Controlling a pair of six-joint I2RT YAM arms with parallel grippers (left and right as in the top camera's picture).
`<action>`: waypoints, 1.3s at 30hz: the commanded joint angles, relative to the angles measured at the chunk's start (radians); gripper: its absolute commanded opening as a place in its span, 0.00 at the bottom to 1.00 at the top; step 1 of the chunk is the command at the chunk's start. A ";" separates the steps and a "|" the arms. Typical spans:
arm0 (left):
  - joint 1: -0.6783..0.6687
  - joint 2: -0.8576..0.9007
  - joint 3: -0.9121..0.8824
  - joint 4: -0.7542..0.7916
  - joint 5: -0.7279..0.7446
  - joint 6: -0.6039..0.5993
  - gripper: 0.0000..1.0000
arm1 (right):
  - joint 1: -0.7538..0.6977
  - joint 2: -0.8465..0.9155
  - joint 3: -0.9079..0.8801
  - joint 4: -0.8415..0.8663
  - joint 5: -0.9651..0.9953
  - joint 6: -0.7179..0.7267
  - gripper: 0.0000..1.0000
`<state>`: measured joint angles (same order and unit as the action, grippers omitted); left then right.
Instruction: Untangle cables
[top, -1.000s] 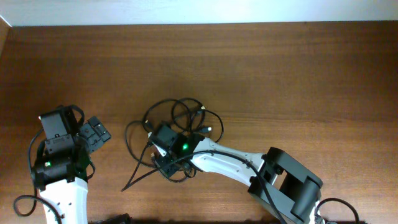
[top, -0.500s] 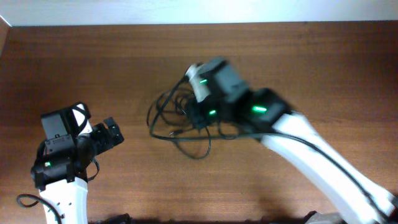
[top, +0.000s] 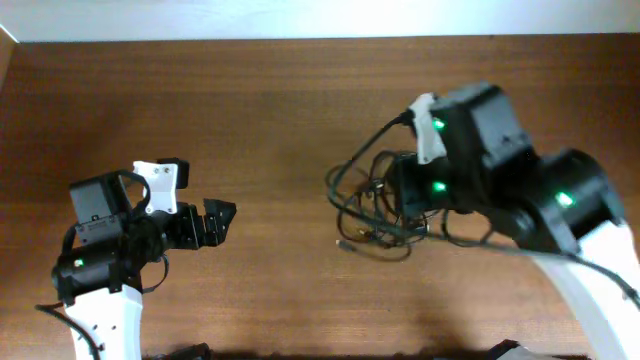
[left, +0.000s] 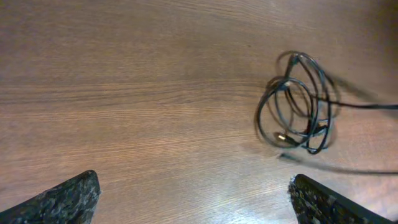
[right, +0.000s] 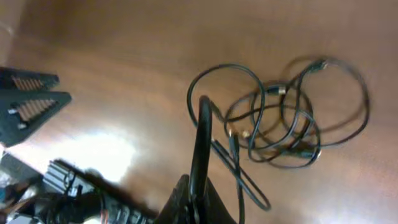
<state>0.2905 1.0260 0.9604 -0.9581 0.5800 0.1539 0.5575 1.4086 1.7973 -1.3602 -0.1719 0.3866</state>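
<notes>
Cables (top: 375, 212), still one knot, dragged rightward off mid-worktop (top: 280, 100) within the last second by right pincer (right: 200, 124) pressed together on a strand, left pincer (top: 222, 222) spread wide, now facing them; pulling apart probably next.

This is a robotics lab bench. A brown wood-grain table (top: 300, 100) carries two white-and-black robot arms, the left arm (top: 97, 318) and the right arm (top: 520, 210), with green status lights (top: 437, 187) lit on their housings. A pale wall (top: 300, 15) borders the far edge. A tangle of thin black cables (top: 375, 205) is at the right arm.
</notes>
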 joint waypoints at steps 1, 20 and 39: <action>-0.083 0.003 0.007 -0.001 0.035 0.067 0.99 | -0.003 0.036 0.008 0.007 -0.114 -0.014 0.04; -0.321 0.283 0.007 0.251 0.444 -1.118 0.99 | -0.003 -0.057 0.009 0.309 -0.262 -0.102 0.04; -0.413 0.287 0.007 0.382 0.203 -1.374 0.60 | 0.021 -0.058 0.008 0.347 -0.573 -0.279 0.04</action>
<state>-0.0959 1.3056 0.9611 -0.5781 0.8177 -1.2194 0.5713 1.3750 1.7969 -1.0199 -0.7319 0.1265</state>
